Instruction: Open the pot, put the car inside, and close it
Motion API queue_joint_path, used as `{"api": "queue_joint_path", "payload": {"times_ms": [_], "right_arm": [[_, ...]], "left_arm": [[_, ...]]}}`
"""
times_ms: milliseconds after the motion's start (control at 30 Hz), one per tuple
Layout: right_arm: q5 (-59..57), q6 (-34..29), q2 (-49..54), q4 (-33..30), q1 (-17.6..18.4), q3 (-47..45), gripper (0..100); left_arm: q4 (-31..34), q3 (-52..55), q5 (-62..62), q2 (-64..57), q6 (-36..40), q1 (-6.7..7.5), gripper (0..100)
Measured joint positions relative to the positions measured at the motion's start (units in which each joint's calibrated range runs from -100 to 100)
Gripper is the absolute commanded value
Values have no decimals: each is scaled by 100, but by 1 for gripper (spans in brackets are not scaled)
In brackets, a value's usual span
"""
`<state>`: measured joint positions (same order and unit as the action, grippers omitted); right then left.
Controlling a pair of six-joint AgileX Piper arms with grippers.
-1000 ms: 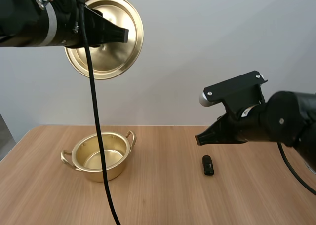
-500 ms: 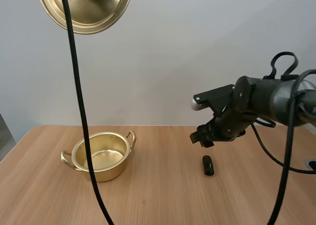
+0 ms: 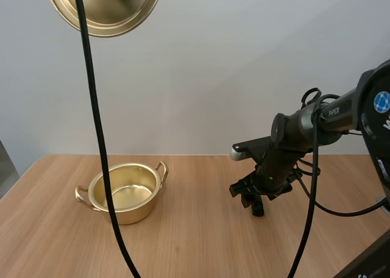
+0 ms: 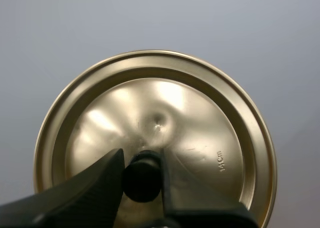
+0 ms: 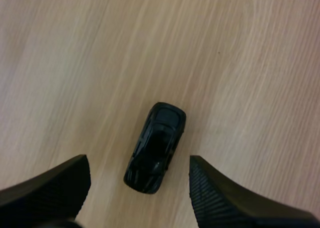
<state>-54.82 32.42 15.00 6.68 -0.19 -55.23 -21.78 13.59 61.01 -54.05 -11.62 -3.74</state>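
High view: finds a round gold metal lid at the upper left of the frame, raised well above the table. Below it, at the lower left, finds a small two-handled gold metal pot standing upright and uncovered on the light wooden table, with nothing inside. Right of centre, sees the right gripper low over a small black toy car lying on the wood, well apart from the pot.

Left wrist view: shows the left gripper clamped on the dark round knob of the lid, with one black finger pressed to each side of the knob. Reads a small stamped "14cm" on the lid's gold face near the knob.

Right wrist view: looks straight down on the car, roof up, flat on the table. Shows the right gripper with fingers spread wide, ribbed inner faces turned to each other, one on either side of the car's nearer end. Leaves bare wood visible between each finger and the car, so no contact with it.
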Motion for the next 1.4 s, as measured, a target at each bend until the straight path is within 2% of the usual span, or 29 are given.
{"api": "queue_joint_path", "payload": {"times_ms": [300,600,633,667,767,833,1067,1167,1300,1400], "right_arm": [[314,69,-418,0,0,79,91],[320,126,-773,0,0,241,80],[306,140,-792,0,0,242,75],[326,140,-839,0,0,254,64],[344,160,-963,-24,0,252,21],[365,231,-1040,-67,0,252,0],[656,335,-886,-235,0,377,0],[324,420,-592,-96,0,656,0],[-169,887,-43,498,79,1234,0],[-666,1352,371,1031,225,1732,0]], "left_arm": [[0,0,-113,0,0,0,0],[0,0,-149,0,0,0,0],[0,0,-153,0,0,0,0],[0,0,-153,0,0,0,0],[0,0,-153,0,0,0,0],[0,0,-153,0,0,0,0],[-11,0,-171,0,0,0,0],[-52,0,-253,0,0,0,0],[-52,0,-331,-28,0,0,0],[-65,0,-352,-156,0,-63,0]]}}
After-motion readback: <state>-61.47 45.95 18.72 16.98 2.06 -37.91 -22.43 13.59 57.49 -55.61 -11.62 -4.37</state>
